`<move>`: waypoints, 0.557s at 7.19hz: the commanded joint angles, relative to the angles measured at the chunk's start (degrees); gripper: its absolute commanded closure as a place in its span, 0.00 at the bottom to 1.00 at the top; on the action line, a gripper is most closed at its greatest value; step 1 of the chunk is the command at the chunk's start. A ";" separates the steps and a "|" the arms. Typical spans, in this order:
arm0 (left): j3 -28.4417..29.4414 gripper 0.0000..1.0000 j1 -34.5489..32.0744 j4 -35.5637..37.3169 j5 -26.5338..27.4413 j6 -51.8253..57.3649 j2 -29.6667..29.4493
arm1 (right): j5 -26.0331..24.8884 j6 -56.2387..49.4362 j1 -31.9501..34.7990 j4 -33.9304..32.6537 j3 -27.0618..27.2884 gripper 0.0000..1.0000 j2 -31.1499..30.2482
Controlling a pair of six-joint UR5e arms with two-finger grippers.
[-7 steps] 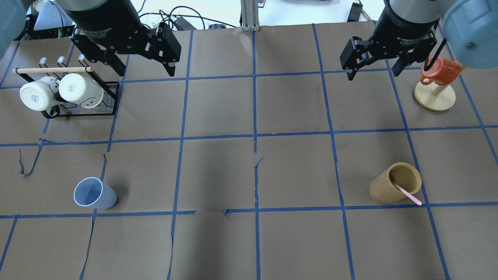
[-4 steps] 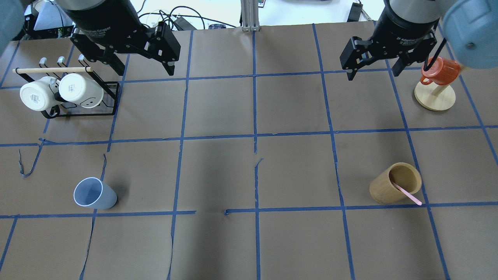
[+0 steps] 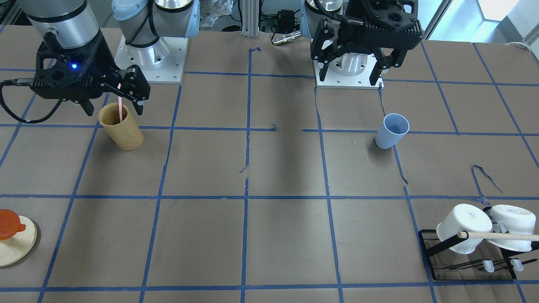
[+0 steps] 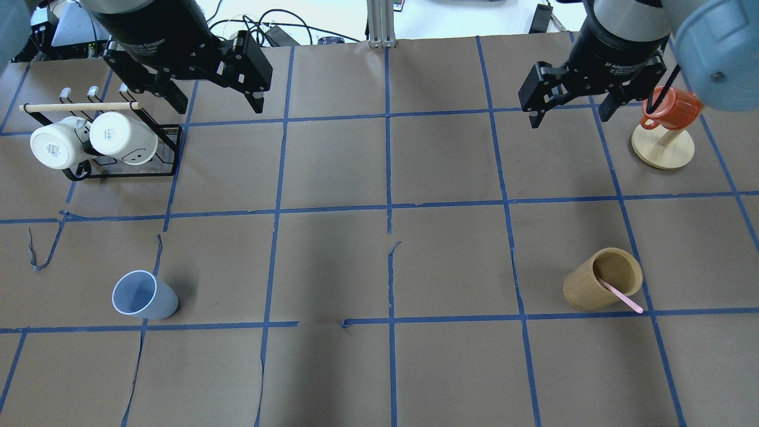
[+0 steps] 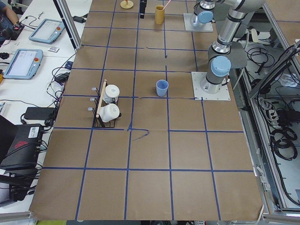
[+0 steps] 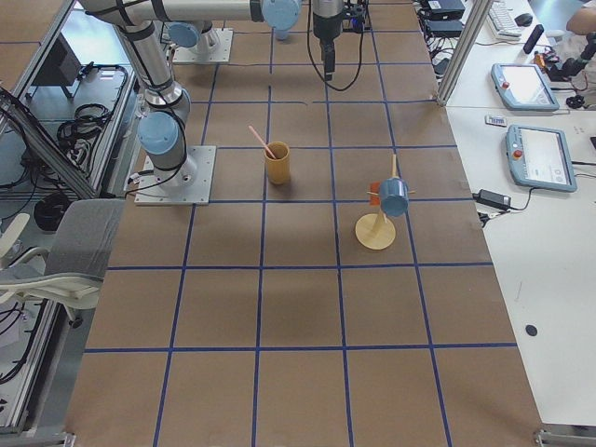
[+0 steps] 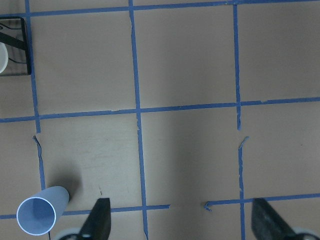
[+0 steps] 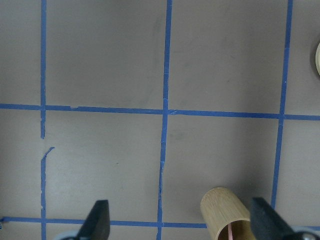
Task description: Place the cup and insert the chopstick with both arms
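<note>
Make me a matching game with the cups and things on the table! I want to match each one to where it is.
Things:
1. light blue plastic cup
2. thin pink chopstick
3. orange mug
4. two white mugs

Places:
A. leaning inside the tan bamboo cup
B. hanging on the black wire rack
C. standing alone on the brown paper
D. on the round wooden stand

Pairs: 1-C, 2-A, 3-D, 4-B.
</note>
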 commanded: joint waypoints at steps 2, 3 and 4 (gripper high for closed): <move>0.00 0.00 0.00 0.00 0.02 0.00 0.03 | 0.00 0.11 0.00 -0.04 0.13 0.00 -0.04; 0.00 0.00 0.00 0.00 0.02 0.00 0.03 | -0.52 0.20 -0.09 0.40 0.13 0.00 -0.30; 0.00 0.00 0.00 0.00 0.02 0.00 0.03 | -0.53 0.11 -0.09 0.75 0.22 0.00 -0.57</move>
